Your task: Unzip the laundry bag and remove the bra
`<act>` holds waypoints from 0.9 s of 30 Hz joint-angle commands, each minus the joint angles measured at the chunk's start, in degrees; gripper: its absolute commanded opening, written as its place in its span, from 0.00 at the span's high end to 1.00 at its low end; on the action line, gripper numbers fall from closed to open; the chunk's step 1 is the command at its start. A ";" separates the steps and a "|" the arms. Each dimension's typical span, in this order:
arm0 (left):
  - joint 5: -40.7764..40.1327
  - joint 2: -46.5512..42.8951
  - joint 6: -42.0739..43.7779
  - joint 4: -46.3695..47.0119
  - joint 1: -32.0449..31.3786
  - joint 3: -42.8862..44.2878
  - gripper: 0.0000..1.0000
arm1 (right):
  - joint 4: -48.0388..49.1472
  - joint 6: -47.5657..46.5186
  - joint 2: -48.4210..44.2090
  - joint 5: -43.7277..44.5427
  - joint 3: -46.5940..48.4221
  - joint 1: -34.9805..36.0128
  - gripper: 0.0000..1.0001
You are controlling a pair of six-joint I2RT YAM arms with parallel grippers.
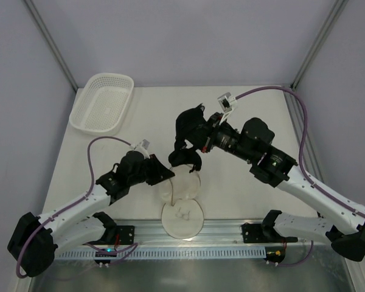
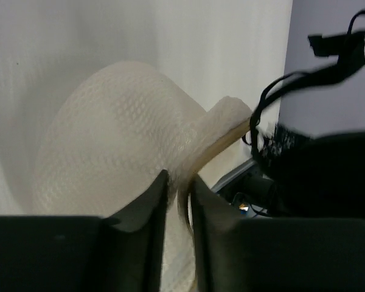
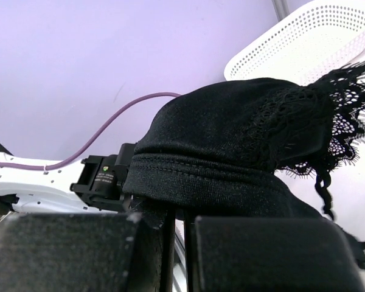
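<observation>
Loosely holding the laundry bag (image 1: 182,220) by its tan rim with the left pincer (image 1: 168,176), jaws slightly open around the mesh. Lies unzipped just right of those fingertips, two discs end to end, long axis running near-to-far. Gripping the black lace bra (image 1: 185,159) in the closed right pincer (image 1: 193,139), raised above the far disc.
</observation>
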 commanded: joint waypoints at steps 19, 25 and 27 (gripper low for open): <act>9.46 -9.03 10.70 -0.21 -0.20 10.62 0.01 | -8.65 -2.73 3.53 4.47 3.53 -2.96 0.96; 12.48 -10.61 17.02 6.22 -0.37 8.51 0.01 | -8.30 -1.15 5.99 -0.09 4.93 -4.01 0.97; 12.48 -10.88 18.70 6.23 -0.37 9.04 0.01 | -8.65 -0.45 7.74 -2.72 5.99 -4.01 0.97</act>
